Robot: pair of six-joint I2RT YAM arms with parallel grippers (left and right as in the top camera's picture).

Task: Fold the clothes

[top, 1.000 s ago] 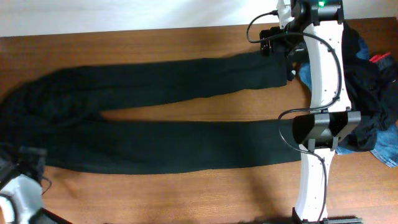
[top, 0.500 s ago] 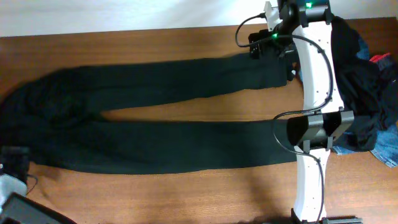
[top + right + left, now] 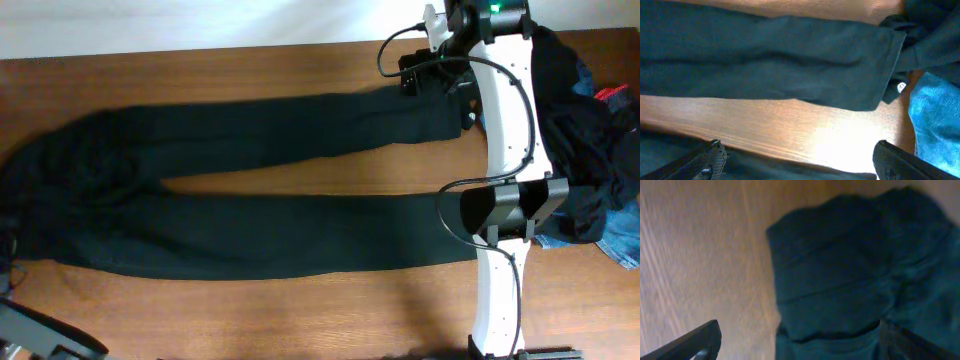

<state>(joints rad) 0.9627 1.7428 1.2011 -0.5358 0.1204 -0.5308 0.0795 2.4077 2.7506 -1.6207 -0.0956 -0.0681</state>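
Observation:
Long black trousers [image 3: 250,190] lie spread flat across the wooden table [image 3: 300,320], waist at the left, both legs running right. My right gripper [image 3: 800,167] hangs open above the cuff end of the upper leg, and its fingers [image 3: 705,162] hold nothing. In the overhead view the right gripper [image 3: 445,82] sits over that cuff. My left gripper [image 3: 800,352] is open over the trousers' waist fabric [image 3: 850,270] at the table's left, empty. More clothes are heaped at the right: dark pieces [image 3: 590,130], blue denim [image 3: 625,240], a red piece [image 3: 612,95].
The white right arm [image 3: 505,200] stands along the table's right side, between the trouser cuffs and the heap. A dark part of the left arm [image 3: 30,338] shows in the bottom left corner. Bare wood runs along the front edge.
The left arm has moved left and slightly up, nearly out of the overhead view. The right arm shifted slightly left a second ago, then held still.

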